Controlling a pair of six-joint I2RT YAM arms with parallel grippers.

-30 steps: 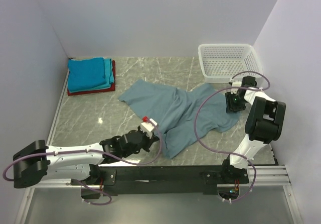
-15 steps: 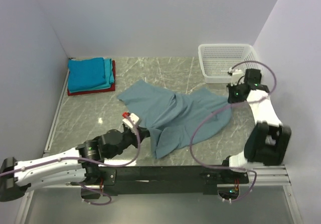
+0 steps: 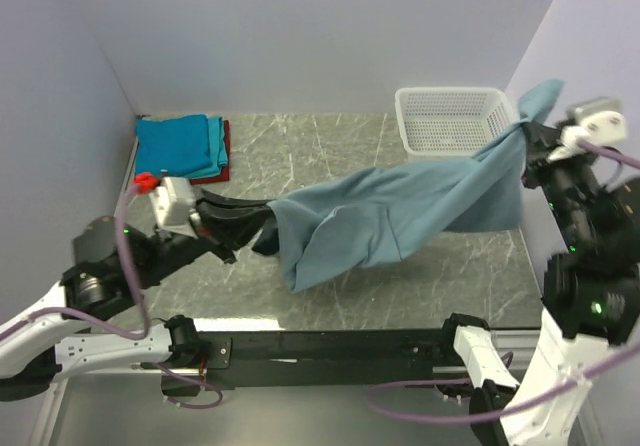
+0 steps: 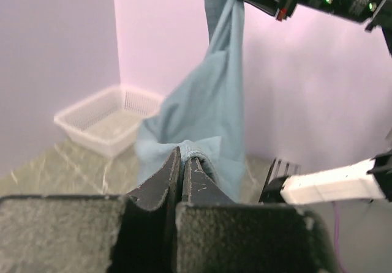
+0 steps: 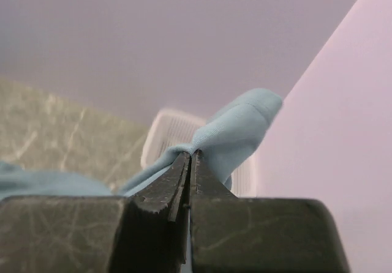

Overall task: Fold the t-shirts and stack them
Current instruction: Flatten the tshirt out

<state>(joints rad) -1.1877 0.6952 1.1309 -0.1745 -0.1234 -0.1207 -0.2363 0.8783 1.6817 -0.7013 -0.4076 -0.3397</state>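
The large grey-blue t-shirt (image 3: 400,211) hangs stretched in the air above the table between both arms. My left gripper (image 3: 268,228) is shut on its left edge, and the cloth (image 4: 202,111) bunches just past the closed fingertips (image 4: 182,157). High at the right, my right gripper (image 3: 522,138) is shut on the other end, where a tuft of cloth (image 5: 236,132) sticks out beyond its tips (image 5: 190,155). A folded stack of t-shirts (image 3: 180,149), bright blue over teal over red, lies at the back left corner.
A white mesh basket (image 3: 455,118) stands at the back right, partly behind the raised cloth; it also shows in the left wrist view as the basket (image 4: 101,117). Walls close in the table (image 3: 330,286) on the left, back and right.
Both arms have risen and pulled apart, lifting the grey-blue t-shirt off the table and stretching it out. The right gripper closed on its far corner before the lift.
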